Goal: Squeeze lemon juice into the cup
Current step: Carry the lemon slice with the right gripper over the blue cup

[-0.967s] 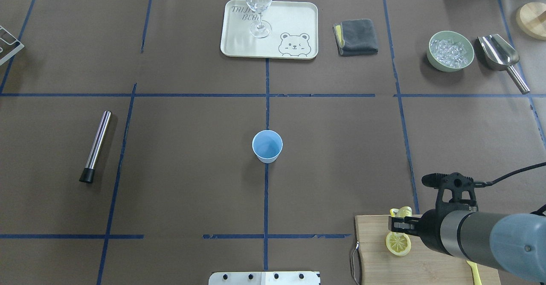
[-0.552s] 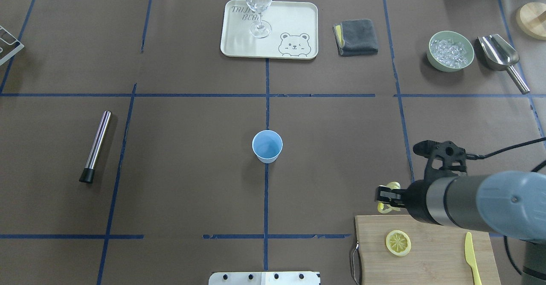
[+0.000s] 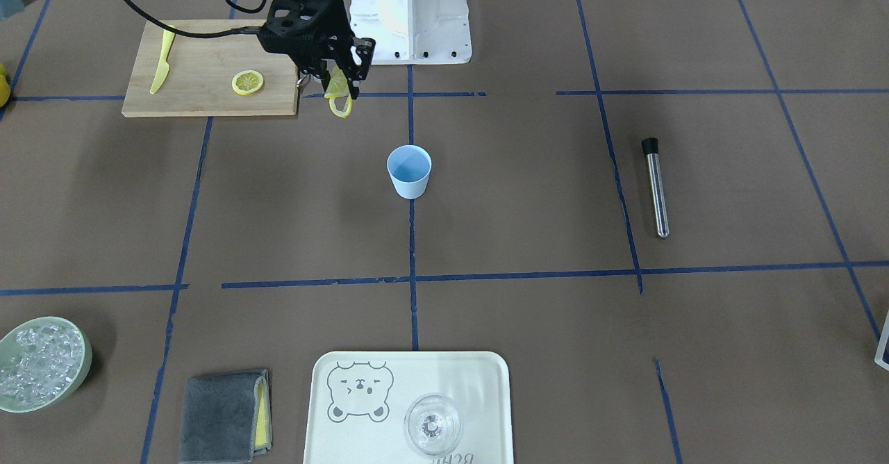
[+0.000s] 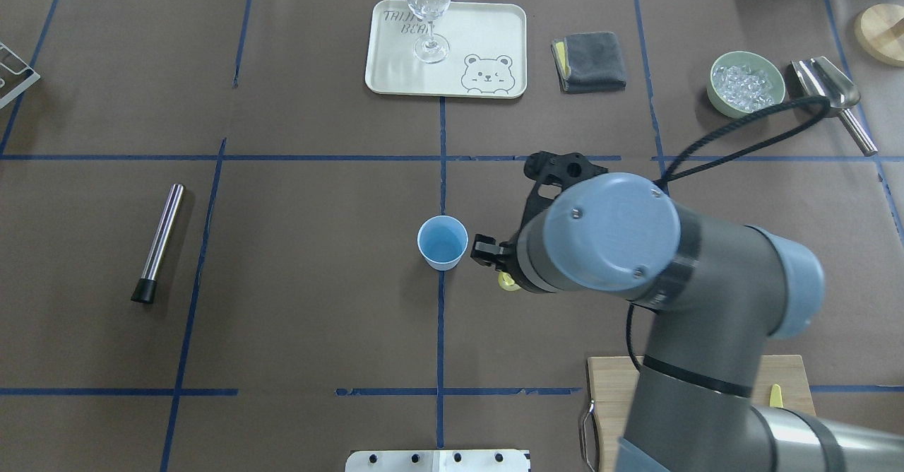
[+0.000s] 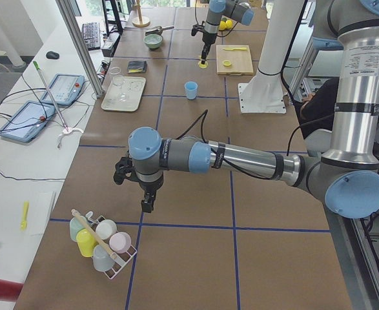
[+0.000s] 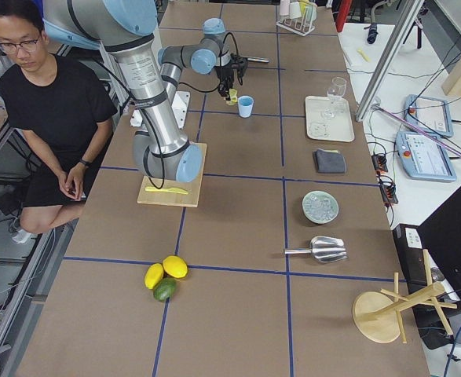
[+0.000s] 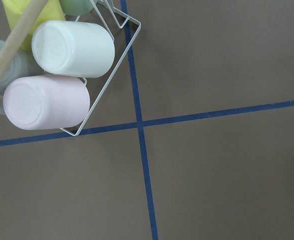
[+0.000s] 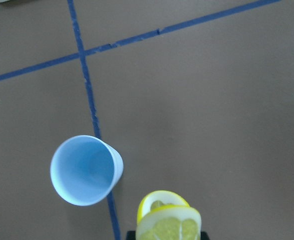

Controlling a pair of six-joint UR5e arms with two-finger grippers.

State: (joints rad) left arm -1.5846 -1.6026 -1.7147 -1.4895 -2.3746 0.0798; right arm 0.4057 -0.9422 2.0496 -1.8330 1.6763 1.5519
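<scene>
Right claw holds the lemon, just right of the cup in the overhead view; the left claw is open and empty.

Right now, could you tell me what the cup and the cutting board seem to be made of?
The cup: likely plastic, matte light blue, with thin, evenly coloured walls. The cutting board: apparently wood, pale and matte, with faint grain lines.

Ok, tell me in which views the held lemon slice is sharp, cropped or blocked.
Right wrist view: lemon slice fairly sharp but cropped by the bottom edge. Overhead view: the right arm hides all but a sliver. Front-facing view: unblocked, small, no glare.
</scene>
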